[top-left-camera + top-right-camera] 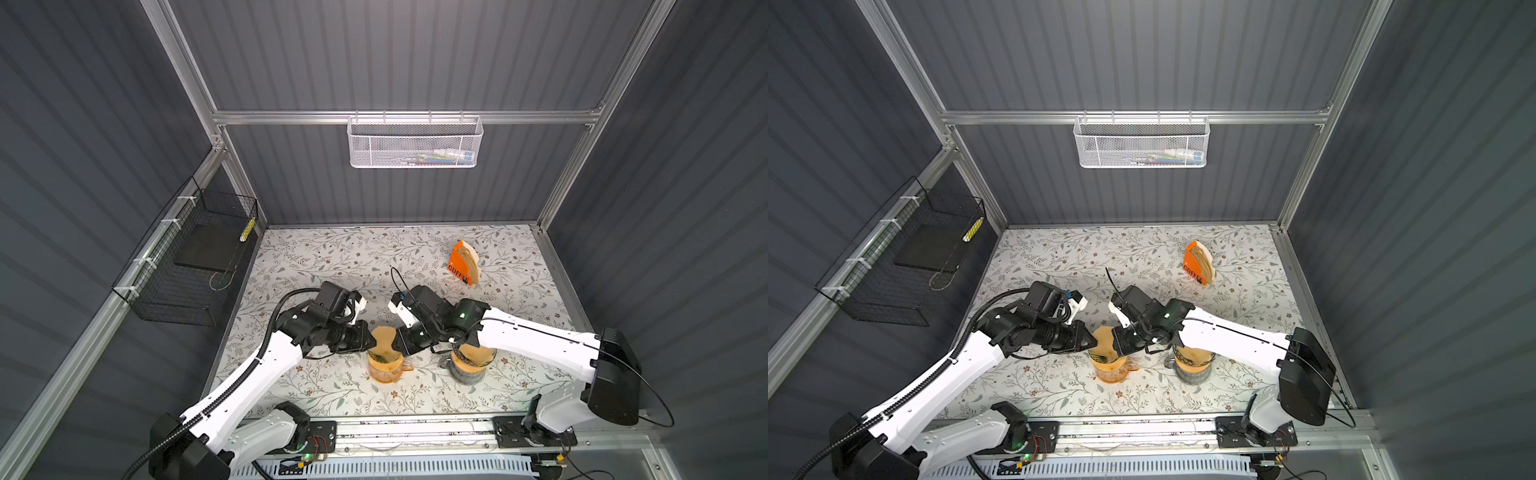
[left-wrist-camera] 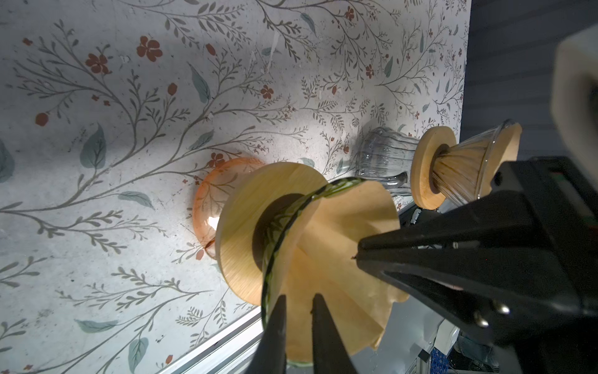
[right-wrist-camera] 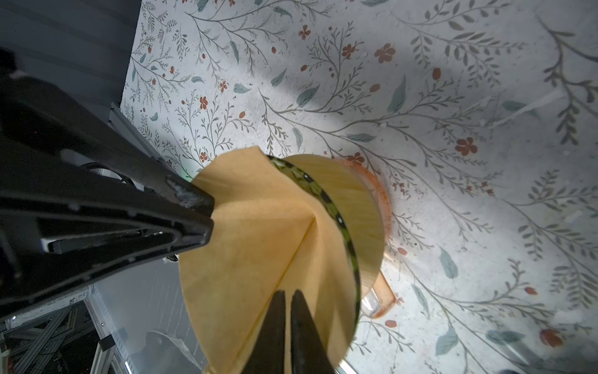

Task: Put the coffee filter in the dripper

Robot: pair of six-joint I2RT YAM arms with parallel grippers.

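One "COFFEE" box (image 1: 458,265), apart from dripper (image 1: 379,359)

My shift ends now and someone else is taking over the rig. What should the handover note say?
Grippers: the left gripper is shut on the filter at the rim of the dripper. The right gripper is shut on the filter's other side.
Things: the dripper sits on the orange jug. The filter box stands at the back right.
Done: the filter's lower part is in the dripper.
Left: the filter is creased and sticks out above the rim, so spread it, seat it and let go.
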